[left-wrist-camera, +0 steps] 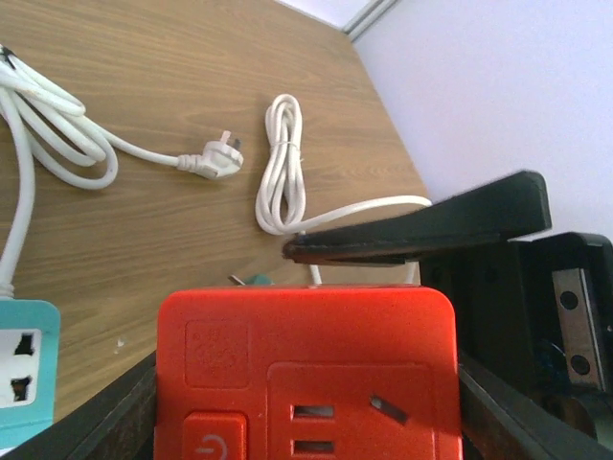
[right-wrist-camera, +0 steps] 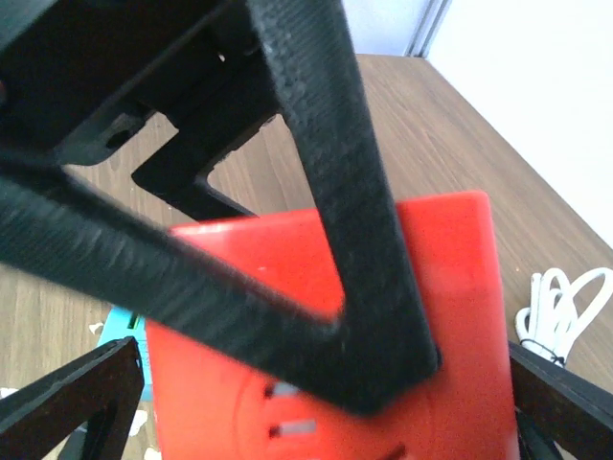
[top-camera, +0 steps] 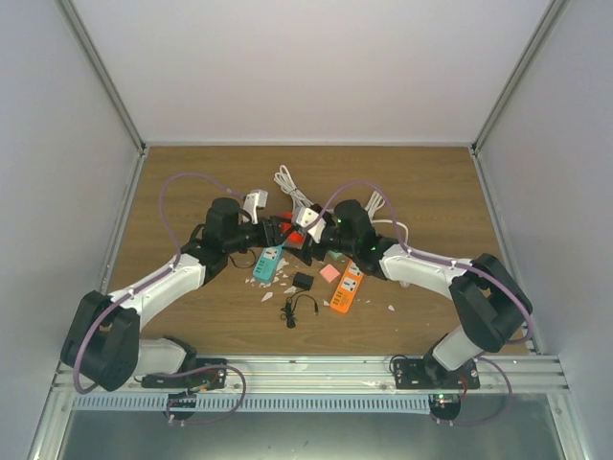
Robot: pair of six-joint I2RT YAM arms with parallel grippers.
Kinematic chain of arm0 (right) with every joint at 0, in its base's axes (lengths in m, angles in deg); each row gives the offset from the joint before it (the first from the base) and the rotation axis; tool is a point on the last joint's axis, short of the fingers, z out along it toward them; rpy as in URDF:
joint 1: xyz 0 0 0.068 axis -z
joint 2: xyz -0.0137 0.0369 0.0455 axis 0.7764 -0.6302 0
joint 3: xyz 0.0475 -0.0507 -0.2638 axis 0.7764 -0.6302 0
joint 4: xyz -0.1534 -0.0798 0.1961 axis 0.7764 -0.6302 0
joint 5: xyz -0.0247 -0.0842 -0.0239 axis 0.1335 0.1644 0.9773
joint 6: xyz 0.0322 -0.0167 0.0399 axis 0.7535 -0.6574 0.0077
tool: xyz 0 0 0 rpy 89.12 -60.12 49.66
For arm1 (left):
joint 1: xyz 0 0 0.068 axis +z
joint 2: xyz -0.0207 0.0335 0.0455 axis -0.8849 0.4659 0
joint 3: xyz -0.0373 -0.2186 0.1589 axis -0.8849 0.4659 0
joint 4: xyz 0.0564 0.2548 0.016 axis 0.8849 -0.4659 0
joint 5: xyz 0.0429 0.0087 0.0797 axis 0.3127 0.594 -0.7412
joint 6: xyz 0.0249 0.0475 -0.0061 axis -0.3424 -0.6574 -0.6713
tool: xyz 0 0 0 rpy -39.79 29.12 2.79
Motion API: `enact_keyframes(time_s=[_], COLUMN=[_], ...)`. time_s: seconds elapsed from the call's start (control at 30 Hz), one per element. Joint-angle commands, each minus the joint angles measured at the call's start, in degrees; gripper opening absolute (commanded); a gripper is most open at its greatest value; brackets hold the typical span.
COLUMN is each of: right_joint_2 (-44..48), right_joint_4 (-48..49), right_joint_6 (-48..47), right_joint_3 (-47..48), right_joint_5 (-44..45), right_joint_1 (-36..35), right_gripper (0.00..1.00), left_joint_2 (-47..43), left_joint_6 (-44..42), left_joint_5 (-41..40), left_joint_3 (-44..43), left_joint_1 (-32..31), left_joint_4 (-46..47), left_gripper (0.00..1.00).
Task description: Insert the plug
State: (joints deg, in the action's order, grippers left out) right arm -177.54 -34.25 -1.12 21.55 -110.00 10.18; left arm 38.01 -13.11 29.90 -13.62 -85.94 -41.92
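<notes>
Clamping the red power strip (left-wrist-camera: 306, 364) by its sides are the left fingers (left-wrist-camera: 105, 431), with the right fingers (right-wrist-camera: 67, 412) spread loose around it. The white plug (left-wrist-camera: 218, 161), likely light, rigid and slick, lies on the tabletop (left-wrist-camera: 144, 240) at the strip's 11 o'clock, best pinched across its body.

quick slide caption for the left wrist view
The red strip held between the left gripper's fingers; a white plug and coiled cable lie on the table beyond.
</notes>
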Motion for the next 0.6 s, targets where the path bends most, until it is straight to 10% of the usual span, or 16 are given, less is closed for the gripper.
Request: enact_keyframes(time_s=[0.0,0.57], right_joint_2=[-1.5,-1.6], right_joint_4=[-4.8,-6.8], right_joint_6=[-0.9,-0.1], right_joint_3=[4.1,6.2], right_joint_5=[2.8,7.2], right_joint_1=[-1.8,-3.7], right_gripper=[0.99,0.93], left_joint_2=[-3.6,-1.4], left_joint_6=[-5.6,-9.1], left_joint_5=[-13.2,-29.2], left_joint_3=[-3.3,-8.4], left_joint_1=[-4.1,-11.3], left_joint_4=[-3.9,-13.6], left_gripper=[0.00,0.01])
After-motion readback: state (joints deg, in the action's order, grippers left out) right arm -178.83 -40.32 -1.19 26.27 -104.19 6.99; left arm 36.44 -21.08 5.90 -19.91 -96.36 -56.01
